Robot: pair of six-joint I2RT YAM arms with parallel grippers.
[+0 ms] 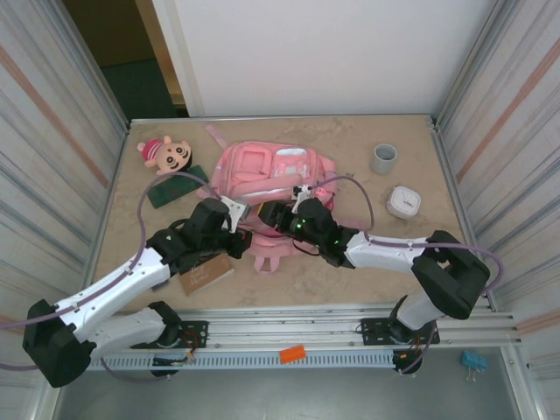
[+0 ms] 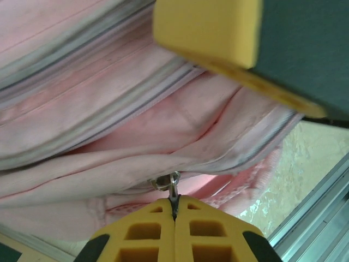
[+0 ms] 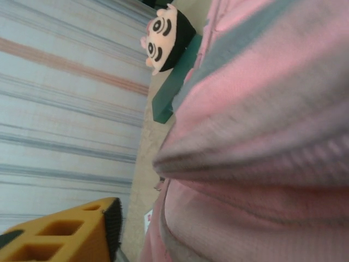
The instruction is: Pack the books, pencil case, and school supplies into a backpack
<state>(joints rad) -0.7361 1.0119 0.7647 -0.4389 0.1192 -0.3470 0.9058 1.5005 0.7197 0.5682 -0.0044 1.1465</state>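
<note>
Two hands: both at the near side of the backpack [image 1: 271, 171], mid-tabletop [image 1: 367, 271].
Left hand [image 2: 174, 210]: closed on the metal zip pull [image 2: 173, 190].
Right hand [image 1: 273, 213]: against the pink fabric; half open, closing.
Not yet packed: book [image 1: 207, 275] by the near edge; pencil case [image 1: 175, 188] toward the left edge.
Risk: a skewed tug could slip the thin pull free, or slack fabric could jam the zip.

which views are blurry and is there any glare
Top view: sharp, evenly lit, some glare on the backpack's reflective strips; left wrist view: zip pull fairly crisp, fabric above it soft; right wrist view: close fabric smeared, doll clearer.
</note>
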